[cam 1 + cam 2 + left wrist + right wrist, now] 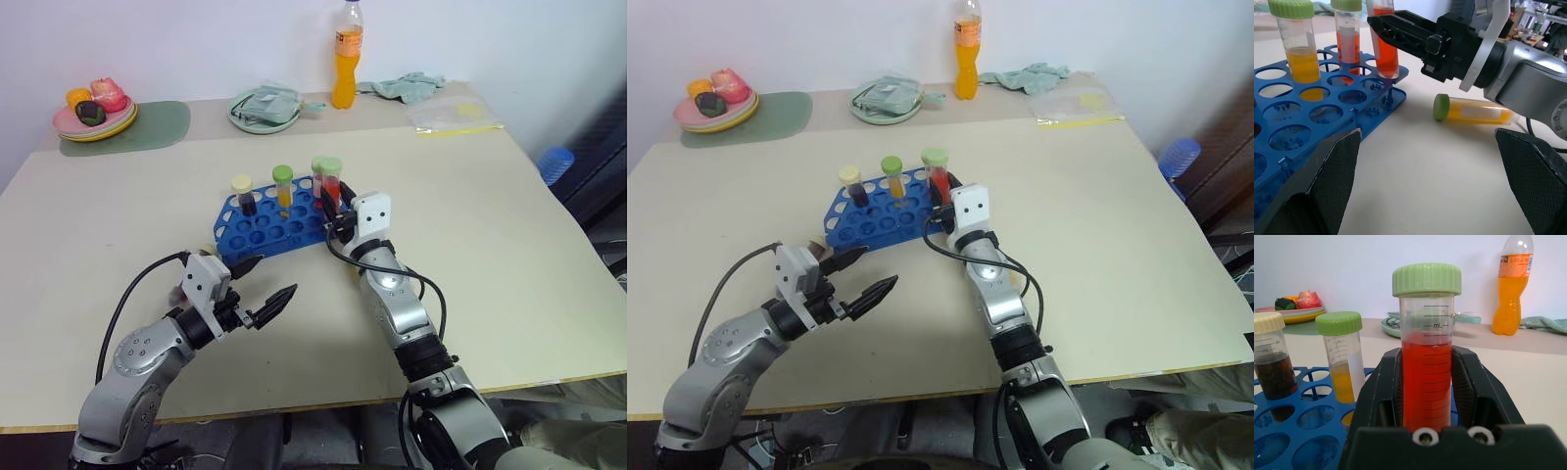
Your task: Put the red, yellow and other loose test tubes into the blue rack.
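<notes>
The blue rack [263, 231] lies mid-table. It holds a dark tube with a cream cap [243, 194], a yellow tube with a green cap [283, 186] and an orange-red tube [1347, 36]. At the rack's near right corner a red test tube [1426, 377] with a green cap is held upright above the rack. My right gripper [333, 208] is shut on it, one finger on each side. A yellow test tube [1474, 108] lies on its side on the table beside the right gripper. My left gripper [276, 275] hovers open in front of the rack, holding nothing.
Along the far edge stand an orange drink bottle [346, 59], a green plate with a packet [265, 108], a plate of toy fruit [95, 113] on a green mat, a cloth [411, 86] and a plastic bag [456, 116]. Bare tabletop lies right of the rack.
</notes>
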Controlling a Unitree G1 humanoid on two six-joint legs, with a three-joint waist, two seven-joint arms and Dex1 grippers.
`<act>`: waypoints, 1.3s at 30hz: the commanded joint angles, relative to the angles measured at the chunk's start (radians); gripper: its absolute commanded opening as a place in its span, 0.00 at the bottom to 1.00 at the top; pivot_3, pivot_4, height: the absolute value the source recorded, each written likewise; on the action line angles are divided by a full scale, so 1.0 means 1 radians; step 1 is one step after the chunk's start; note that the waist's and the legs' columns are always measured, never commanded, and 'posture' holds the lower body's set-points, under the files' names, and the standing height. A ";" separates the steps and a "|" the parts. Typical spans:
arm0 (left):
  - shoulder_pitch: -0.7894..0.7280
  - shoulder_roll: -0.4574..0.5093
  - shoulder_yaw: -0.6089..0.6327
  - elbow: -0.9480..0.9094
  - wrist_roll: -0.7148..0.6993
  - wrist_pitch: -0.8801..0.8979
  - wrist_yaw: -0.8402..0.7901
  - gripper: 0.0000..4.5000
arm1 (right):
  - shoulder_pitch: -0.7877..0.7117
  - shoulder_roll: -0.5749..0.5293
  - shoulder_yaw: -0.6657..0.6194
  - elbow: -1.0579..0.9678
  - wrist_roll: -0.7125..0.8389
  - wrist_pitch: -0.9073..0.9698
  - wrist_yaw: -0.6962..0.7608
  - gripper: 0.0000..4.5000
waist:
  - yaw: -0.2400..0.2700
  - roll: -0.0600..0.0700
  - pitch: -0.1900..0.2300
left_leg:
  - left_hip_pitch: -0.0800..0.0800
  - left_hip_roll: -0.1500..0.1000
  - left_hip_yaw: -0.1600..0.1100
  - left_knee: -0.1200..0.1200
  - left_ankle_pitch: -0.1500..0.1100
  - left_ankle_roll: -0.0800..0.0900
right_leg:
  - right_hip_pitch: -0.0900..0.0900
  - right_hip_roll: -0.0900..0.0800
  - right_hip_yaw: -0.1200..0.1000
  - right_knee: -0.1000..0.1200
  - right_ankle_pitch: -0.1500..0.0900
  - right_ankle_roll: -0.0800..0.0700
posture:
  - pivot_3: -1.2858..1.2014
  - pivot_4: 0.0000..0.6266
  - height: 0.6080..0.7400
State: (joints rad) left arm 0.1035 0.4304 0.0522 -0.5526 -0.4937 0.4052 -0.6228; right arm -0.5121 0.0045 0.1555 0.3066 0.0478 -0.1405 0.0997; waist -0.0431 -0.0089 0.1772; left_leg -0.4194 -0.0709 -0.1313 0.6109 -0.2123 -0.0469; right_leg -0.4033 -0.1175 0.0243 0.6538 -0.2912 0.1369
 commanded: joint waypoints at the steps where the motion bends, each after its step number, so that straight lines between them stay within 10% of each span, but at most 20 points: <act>1: -0.006 -0.002 -0.003 -0.024 -0.013 -0.016 -0.001 1.00 | -0.004 0.013 -0.015 -0.047 0.021 -0.013 0.034 0.63 | 0.000 0.000 0.000 | 0.000 0.000 0.000 0.000 0.000 0.000 | 0.000 0.000 0.000 0.000 0.000 0.000 | 0.52 0.24 1.00; 4: -0.002 -0.005 -0.006 -0.023 -0.010 -0.019 -0.001 1.00 | 0.006 -0.003 -0.015 -0.127 -0.002 -0.021 0.037 0.98 | 0.000 0.000 0.000 | 0.000 0.000 0.000 0.000 0.000 0.000 | 0.000 0.000 0.000 0.000 0.000 0.000 | 0.52 0.24 1.00; 10: 0.017 -0.008 0.002 -0.033 -0.009 -0.021 0.007 1.00 | 0.073 -0.137 -0.062 -0.468 0.117 0.251 0.161 0.98 | 0.006 0.000 0.000 | 0.000 0.000 0.000 0.000 0.000 0.000 | 0.000 0.000 0.000 0.000 0.000 0.000 | 0.52 0.24 1.00; 19: -0.001 0.045 -0.014 -0.005 -0.024 -0.008 -0.066 1.00 | -0.038 -0.747 -0.170 -0.831 0.591 1.426 0.437 0.98 | 0.024 0.004 0.001 | 0.000 0.000 0.000 0.002 -0.001 0.002 | 0.003 -0.001 -0.001 -0.003 -0.001 -0.002 | 0.52 0.24 1.00; 25: -0.056 0.038 -0.048 0.073 -0.006 -0.040 -0.113 1.00 | -0.301 -0.729 -0.035 -0.678 0.634 1.740 0.444 0.98 | 0.029 0.003 0.000 | 0.001 0.000 0.001 0.002 -0.002 0.003 | 0.005 -0.001 -0.002 -0.004 0.000 0.000 | 0.52 0.24 1.00; 39: 0.042 0.111 -0.124 0.013 -0.006 -0.047 -0.216 1.00 | -0.485 -0.706 0.280 -0.412 0.588 1.753 0.370 0.98 | 0.028 0.003 0.000 | -0.003 0.000 0.000 0.002 -0.002 0.003 | 0.002 -0.002 -0.002 -0.004 0.000 0.000 | 0.52 0.24 1.00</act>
State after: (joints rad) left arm 0.1395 0.5383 -0.0672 -0.5128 -0.4911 0.3684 -0.8283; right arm -0.9608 -0.7103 0.4409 -0.1025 0.6580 1.6085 0.4715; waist -0.0153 -0.0057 0.1776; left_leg -0.4221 -0.0713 -0.1313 0.6132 -0.2141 -0.0437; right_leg -0.4019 -0.1198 0.0219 0.6494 -0.2912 0.1370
